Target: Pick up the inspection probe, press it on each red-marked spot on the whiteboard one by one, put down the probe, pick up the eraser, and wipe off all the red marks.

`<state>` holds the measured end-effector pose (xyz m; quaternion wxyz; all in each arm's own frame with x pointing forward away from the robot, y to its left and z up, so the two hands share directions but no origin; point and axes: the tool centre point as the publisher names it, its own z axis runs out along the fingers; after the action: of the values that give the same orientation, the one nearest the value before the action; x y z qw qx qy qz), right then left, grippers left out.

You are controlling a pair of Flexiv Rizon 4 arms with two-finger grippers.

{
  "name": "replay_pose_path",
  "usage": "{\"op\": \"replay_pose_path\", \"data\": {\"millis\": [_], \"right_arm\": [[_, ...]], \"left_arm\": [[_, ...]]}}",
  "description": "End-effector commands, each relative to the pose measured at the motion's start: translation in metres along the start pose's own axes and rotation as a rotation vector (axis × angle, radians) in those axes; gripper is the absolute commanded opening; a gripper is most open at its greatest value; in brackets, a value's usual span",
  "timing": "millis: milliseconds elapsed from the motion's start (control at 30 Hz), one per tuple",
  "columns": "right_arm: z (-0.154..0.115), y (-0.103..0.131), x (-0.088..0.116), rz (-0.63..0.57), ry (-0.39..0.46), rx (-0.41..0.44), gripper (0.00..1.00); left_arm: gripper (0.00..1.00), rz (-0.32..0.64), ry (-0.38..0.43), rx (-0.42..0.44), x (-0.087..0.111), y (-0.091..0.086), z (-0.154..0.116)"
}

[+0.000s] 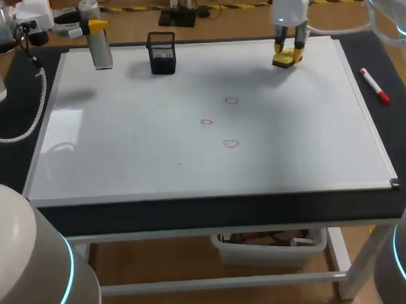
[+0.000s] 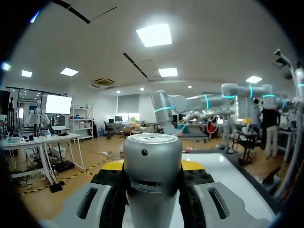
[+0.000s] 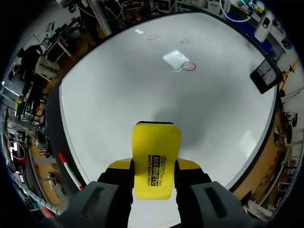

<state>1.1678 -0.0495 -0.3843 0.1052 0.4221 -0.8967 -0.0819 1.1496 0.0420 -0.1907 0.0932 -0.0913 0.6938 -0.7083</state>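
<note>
right wrist view has the right gripper (image 3: 154, 166) closed on the yellow eraser (image 3: 157, 156). both yellow-tipped fingers press its long sides, and its rounded end sticks out ahead of them over the whiteboard (image 3: 142, 95). a soft grey shadow lies on the board just ahead of the eraser; whether the eraser touches the surface i cannot tell. well ahead of it are the three red marks (image 3: 189, 67), small open rings.

in the head view this gripper is at about 1 o'clock on the board, near the far edge, and the rings sit close together around the middle.

the left gripper (image 2: 153, 165) is clamped on the silver probe (image 2: 152, 156), with a finger on each side of its body. in the head view it is at about 11 o'clock, over the board's far left corner.

a black mesh holder (image 1: 161, 53) stands on the board just beside the probe, towards 12 o'clock. a red marker (image 1: 374, 85) lies at about 2 o'clock on the black desk (image 1: 212, 212), off the board's right edge.

the board is white and glossy, with a pale glare patch near 9 o'clock. the black desk frames it on every side.
</note>
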Motion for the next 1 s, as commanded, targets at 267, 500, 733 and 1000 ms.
{"op": "replay_pose_path", "data": {"millis": [267,500,733,1000], "right_arm": [[-0.002,-0.001,0.036,0.056,-0.019,0.033,0.00],[0.001,-0.003,0.044,0.091,-0.005,0.041,0.00],[0.001,-0.004,0.052,0.128,-0.004,0.064,0.00],[0.002,-0.005,0.055,0.163,-0.007,0.078,0.00]], "left_arm": [[0.00,0.003,-0.005,0.000,0.002,-0.002,0.000],[0.00,0.003,-0.005,0.000,0.002,-0.002,0.000],[0.00,0.003,-0.005,0.000,0.002,-0.002,0.000],[0.00,0.003,-0.005,0.000,0.002,-0.002,0.000]]}}
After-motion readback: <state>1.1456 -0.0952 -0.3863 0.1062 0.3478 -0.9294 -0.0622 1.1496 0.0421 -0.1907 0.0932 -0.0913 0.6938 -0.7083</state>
